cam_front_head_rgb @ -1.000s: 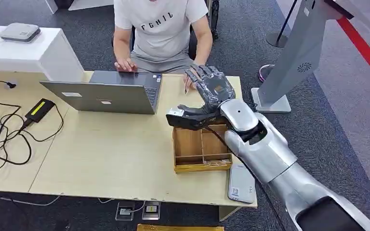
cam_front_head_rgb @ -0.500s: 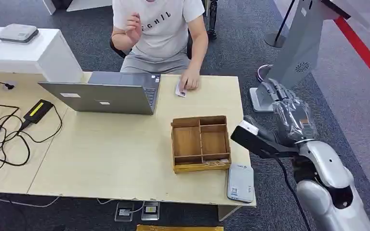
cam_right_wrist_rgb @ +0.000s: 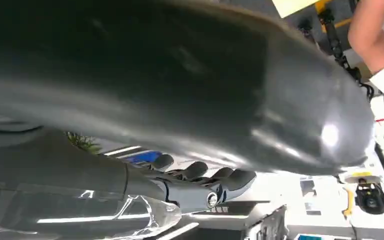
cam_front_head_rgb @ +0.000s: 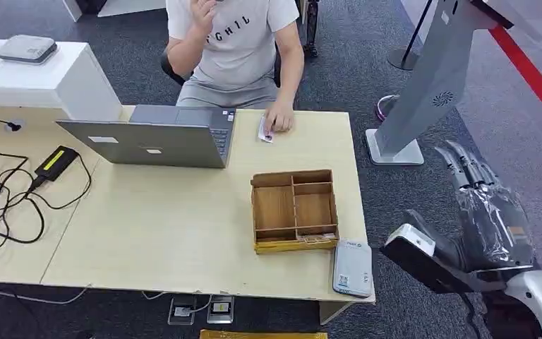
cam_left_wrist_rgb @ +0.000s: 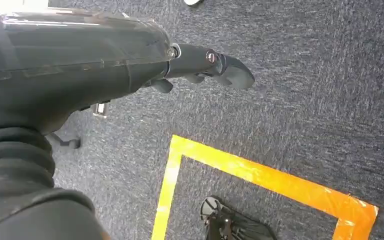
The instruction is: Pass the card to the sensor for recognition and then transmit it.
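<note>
Item, left hand (cam_left_wrist_rgb: 75,55): hangs beside me over dark carpet and an orange floor line, thumb stuck out; whether the fingers are wide or curled I cannot tell. Item, right hand (cam_front_head_rgb: 492,220): off the table's right end, above the carpet, fingers long, spread and holding nothing; in the right wrist view the fingertips (cam_right_wrist_rgb: 206,172) lie side by side, bare. Item, sensor (cam_front_head_rgb: 353,267): grey, flat, at the near right corner of the table (cam_front_head_rgb: 162,233), touching the wooden tray (cam_front_head_rgb: 295,210). Item, card (cam_front_head_rgb: 265,131): on the far edge, partly under the person's hand (cam_front_head_rgb: 279,121), just beside the laptop (cam_front_head_rgb: 157,138). Judgement: the card lies with the person, so my part looks nearly done and the step is bringing the right arm to rest. To do it well: keep the fingers slack and straight, lower on the carpet side, well apart from the table corner and the sensor, and mind the grey stand (cam_front_head_rgb: 423,92) beyond
</note>
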`<state>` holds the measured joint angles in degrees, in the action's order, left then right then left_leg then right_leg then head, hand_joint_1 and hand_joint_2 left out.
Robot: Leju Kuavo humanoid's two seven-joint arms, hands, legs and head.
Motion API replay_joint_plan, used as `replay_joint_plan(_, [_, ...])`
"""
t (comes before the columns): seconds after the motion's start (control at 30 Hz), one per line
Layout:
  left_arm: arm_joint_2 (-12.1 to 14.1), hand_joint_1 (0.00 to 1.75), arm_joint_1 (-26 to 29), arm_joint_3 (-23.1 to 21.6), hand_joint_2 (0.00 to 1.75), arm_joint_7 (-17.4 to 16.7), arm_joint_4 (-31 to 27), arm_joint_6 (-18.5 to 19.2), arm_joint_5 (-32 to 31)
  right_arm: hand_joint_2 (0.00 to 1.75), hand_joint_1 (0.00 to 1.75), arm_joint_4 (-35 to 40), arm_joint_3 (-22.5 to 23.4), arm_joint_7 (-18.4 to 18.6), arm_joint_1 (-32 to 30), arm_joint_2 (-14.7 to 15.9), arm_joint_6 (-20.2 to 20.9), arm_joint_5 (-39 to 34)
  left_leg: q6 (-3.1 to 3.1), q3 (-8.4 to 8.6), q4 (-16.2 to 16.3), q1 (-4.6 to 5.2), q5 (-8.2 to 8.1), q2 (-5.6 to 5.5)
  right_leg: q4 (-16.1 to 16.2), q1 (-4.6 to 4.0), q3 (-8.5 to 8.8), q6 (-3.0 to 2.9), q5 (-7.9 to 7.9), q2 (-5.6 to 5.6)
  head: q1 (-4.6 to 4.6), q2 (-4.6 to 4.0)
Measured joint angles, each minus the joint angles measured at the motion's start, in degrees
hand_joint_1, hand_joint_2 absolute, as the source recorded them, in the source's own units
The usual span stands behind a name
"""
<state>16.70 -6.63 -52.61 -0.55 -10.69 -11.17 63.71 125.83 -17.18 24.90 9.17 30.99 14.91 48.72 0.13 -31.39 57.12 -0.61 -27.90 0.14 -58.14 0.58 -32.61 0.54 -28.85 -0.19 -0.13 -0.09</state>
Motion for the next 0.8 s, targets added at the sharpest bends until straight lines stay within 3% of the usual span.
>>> replay_joint_plan(0.8, [-0.04,0.0,-0.27,0.0,0.0,0.0,0.0,0.0,0.0,0.0,0.0,5.13,1.38,0.09,-1.35,2.86,0.0,0.0,0.0,-0.02,0.0,0.0,0.0,0.0,0.0,0.0,0.0,0.0,0.0,0.0,-0.02,0.0])
